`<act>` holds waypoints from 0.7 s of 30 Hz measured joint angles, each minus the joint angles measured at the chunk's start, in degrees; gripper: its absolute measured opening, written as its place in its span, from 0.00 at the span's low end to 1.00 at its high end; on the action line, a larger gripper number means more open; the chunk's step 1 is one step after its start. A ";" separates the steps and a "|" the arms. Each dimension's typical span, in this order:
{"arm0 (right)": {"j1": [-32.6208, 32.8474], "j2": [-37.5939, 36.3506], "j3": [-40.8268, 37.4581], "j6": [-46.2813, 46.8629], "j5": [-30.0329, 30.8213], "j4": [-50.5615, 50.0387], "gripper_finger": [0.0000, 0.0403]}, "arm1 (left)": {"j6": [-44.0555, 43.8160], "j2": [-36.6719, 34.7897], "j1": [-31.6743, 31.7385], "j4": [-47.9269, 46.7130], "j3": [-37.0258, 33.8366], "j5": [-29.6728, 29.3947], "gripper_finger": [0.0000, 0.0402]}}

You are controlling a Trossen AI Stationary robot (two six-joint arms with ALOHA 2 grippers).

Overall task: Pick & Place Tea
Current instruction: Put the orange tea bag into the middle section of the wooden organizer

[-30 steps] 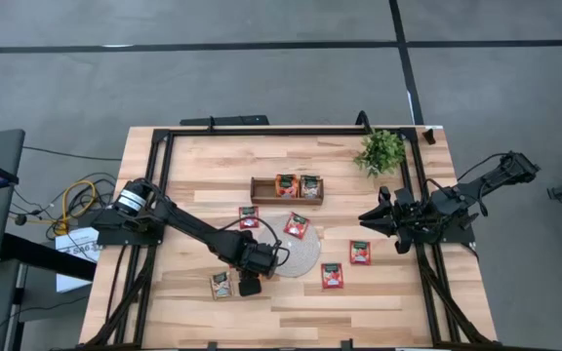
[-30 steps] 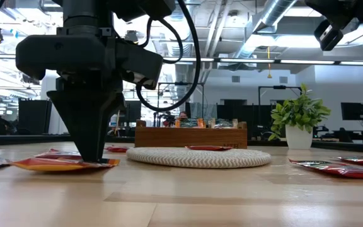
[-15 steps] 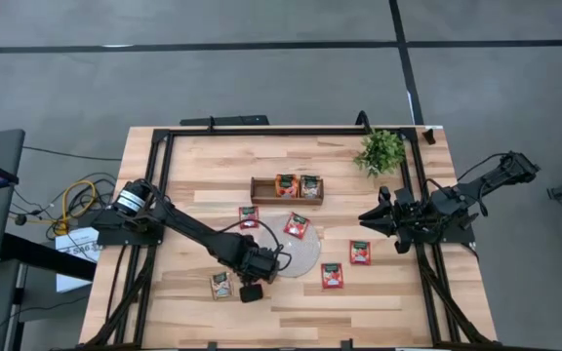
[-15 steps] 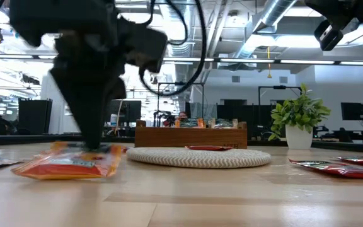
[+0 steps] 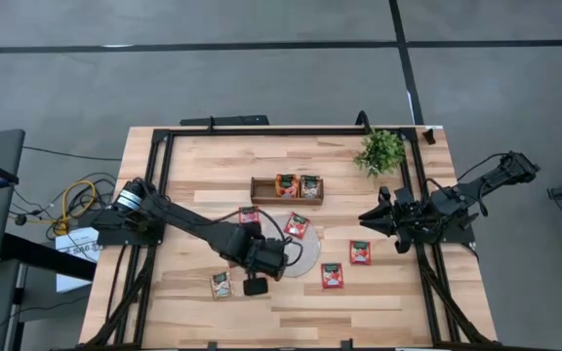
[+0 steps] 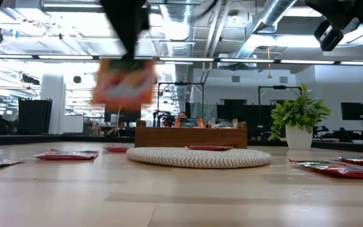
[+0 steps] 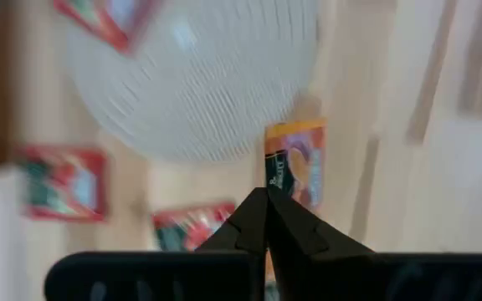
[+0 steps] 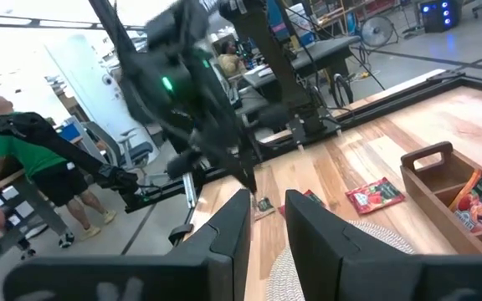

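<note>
Your left hand (image 7: 265, 201) is clamped on one sachet (image 6: 124, 81), which hangs below it, clear of the desk (image 5: 379, 302) beside the mat (image 5: 305, 255). That's the carry step: next, take it over the tray (image 5: 261, 189) and let go. Two sachets sit in the tray; six lie loose. Your right hand (image 8: 266, 213) waits over the right side, fingers apart, holding nothing

Two dark jointed arms, black cables looped along links; left arm (image 5: 179, 226) silver-ringed base joint.
</note>
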 joint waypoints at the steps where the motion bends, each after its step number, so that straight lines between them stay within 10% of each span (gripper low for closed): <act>1: 0.00 0.12 0.00 -0.02 0.00 0.03 0.17 | 0.60 -0.03 0.09 -0.54 2.01 -2.00 0.00; 21: -13.61 15.49 7.67 -7.42 -8.26 0.09 0.46 | 20.93 -0.10 12.92 11.18 15.17 -13.54 0.00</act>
